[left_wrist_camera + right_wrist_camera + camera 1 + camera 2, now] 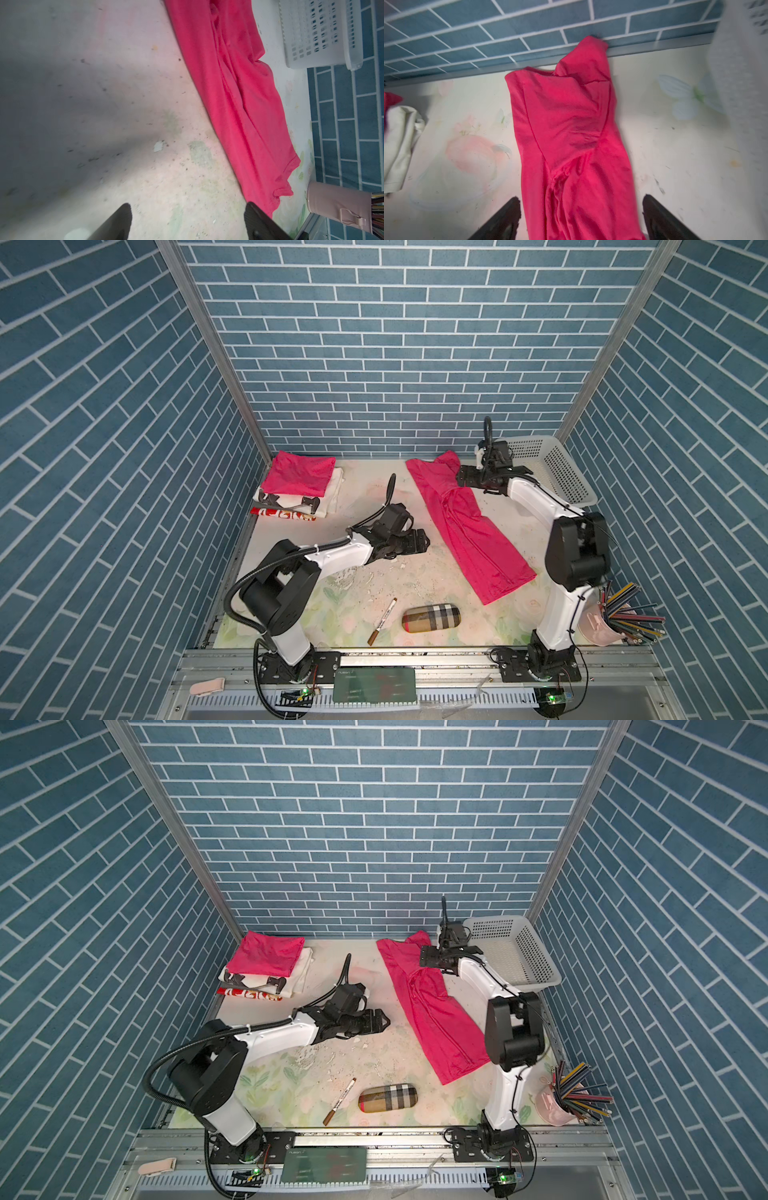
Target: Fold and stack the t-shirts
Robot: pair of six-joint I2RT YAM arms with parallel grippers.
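Blue brick-print walls on three sides of a flowered tabletop [332,614]. Far left, at the back corner: folded shirt [299,479], bright pink, topping a pile of white cloth [332,499], well apart from both tools. Left tool [422,541] low over bare tabletop, jaws spread wide, gripping nothing, near the long shirt [469,531]. Stretched as a narrow strip from back wall toward front right. Right tool [581,216] well above that strip near its far end, jaws spread, not pinching. No contact with fabric. Strip partly hidden under that tool in both top views, near end cut off in the right wrist view.
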